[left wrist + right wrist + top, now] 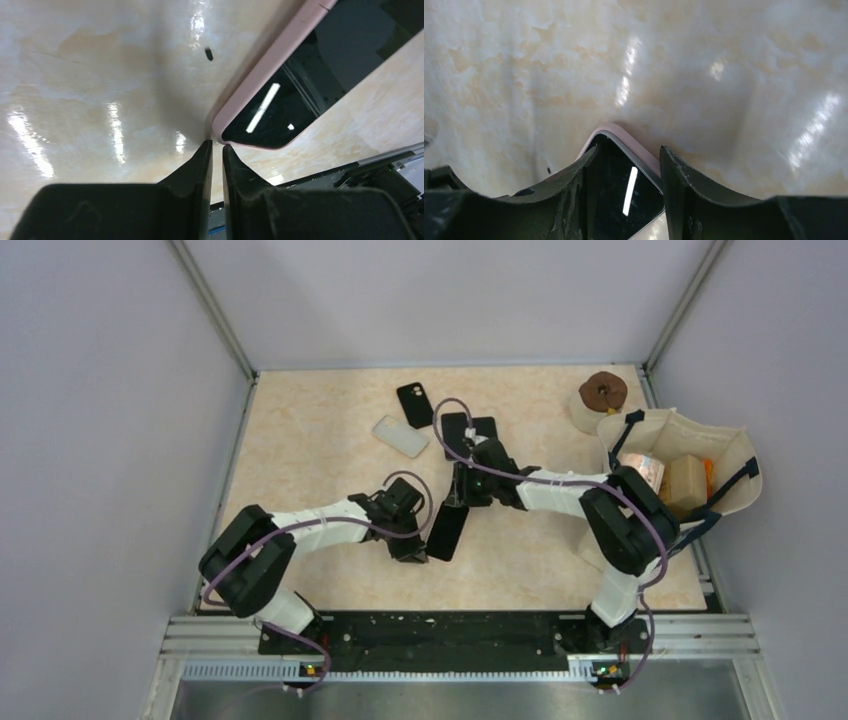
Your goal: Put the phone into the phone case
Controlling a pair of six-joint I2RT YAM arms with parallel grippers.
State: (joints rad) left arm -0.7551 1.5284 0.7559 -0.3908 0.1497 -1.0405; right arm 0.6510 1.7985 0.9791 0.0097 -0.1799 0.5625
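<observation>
1. From above, the phone (447,530) lies on the tabletop (300,440) just below the middle of the frame, slanted, with a tool at each end. The left tool (420,548) is at its lower-left corner and the right tool (457,502) at its upper end. A black case (415,405) and a pale case (400,436) lie apart towards the upper middle, and a cloth basket (735,455) stands at the right edge.
2. In the left wrist view, the left tool's fingers are together with only a thin slit between them and nothing in it. Their tips touch the rounded corner of the pink phone case (260,75), which runs to the upper right. The dark screen sits inside the pink rim here, so this corner looks seated.
3. In the right wrist view, the right tool's fingers are apart and straddle the phone's end at lower centre, seemingly around one corner (the contact itself is hard to see).
4. I'd judge the step is pressing the last of the rim home. Keep the right tool's hold steady and let the closed left tips push flat against the corner, slowly, so they don't slip under it.
</observation>
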